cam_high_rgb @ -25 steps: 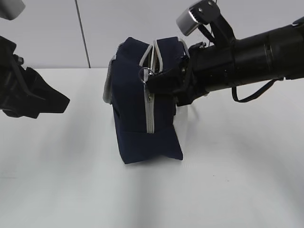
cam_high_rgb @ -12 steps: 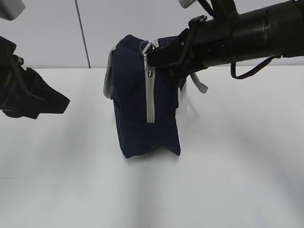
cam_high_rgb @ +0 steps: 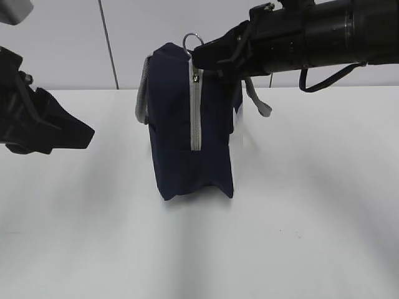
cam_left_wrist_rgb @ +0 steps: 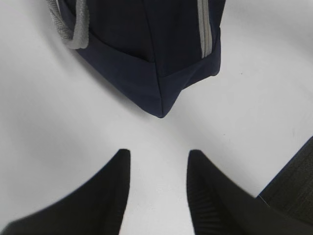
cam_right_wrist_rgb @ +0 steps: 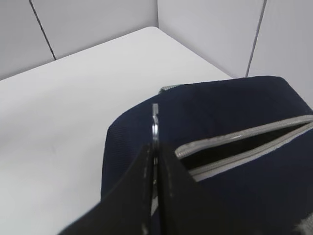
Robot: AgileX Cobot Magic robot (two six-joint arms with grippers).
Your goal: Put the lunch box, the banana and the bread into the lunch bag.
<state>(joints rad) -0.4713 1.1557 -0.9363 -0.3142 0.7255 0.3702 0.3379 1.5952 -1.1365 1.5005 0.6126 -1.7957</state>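
The navy lunch bag [cam_high_rgb: 181, 124] stands upright on the white table, its grey zipper [cam_high_rgb: 196, 112] running down the near end. My right gripper [cam_high_rgb: 201, 57] is at the bag's top, shut on the metal ring pull [cam_high_rgb: 192, 41]. In the right wrist view the gripper [cam_right_wrist_rgb: 155, 147] pinches the ring [cam_right_wrist_rgb: 155, 122], and the top zipper [cam_right_wrist_rgb: 239, 142] gapes partly open beside it. My left gripper [cam_high_rgb: 87, 132] hangs open and empty left of the bag; in the left wrist view [cam_left_wrist_rgb: 157, 154] the bag's lower corner [cam_left_wrist_rgb: 156, 83] lies ahead. Lunch box, banana and bread are out of view.
A grey webbing handle [cam_high_rgb: 142, 99] hangs on the bag's left side and another [cam_high_rgb: 257, 99] on its right. The white table [cam_high_rgb: 299, 218] spreads around the bag, with a pale panelled wall [cam_high_rgb: 62, 43] behind.
My right gripper has risen with the ring pull. The zipper's near end has closed and the bag's top has straightened and risen. The left arm has not moved.
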